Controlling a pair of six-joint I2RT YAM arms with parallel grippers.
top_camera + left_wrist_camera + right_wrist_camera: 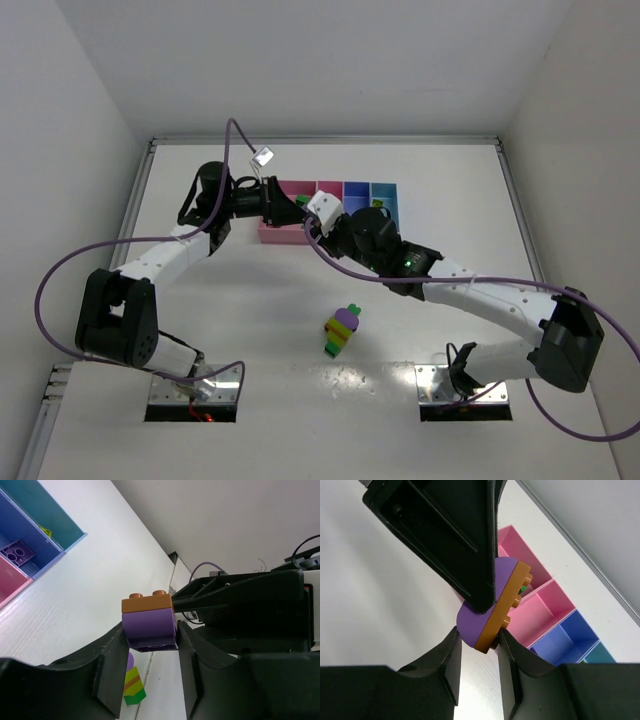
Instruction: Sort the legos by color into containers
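Nearest on the table (250, 330), a clump of legos (342, 330) in purple, orange and yellow-green is lying untouched between the two arm bases, waiting its turn.

Farther back, both arms are meeting in the air just in front of the containers (345, 184). The left gripper (150, 632) is clamping a purple brick (149, 625) by its sides, with an orange plate (147, 602) stuck on its top. The right gripper (479, 645) is reaching in from the right, its fingertips bracketing the same pair. I cannot tell whether they are pressing on it or only closing in. It looks as if one arm is bracing the purple piece so that the other can pull the orange one off, since two colours cannot share a bin.

Farthest, the blue bin (10, 527) is holding a purple lego (17, 552), and the light blue bin (35, 505) to its right is holding a small yellow-green piece (46, 530). The wide pink bin (282, 236) is sitting at the left end, partly hidden.
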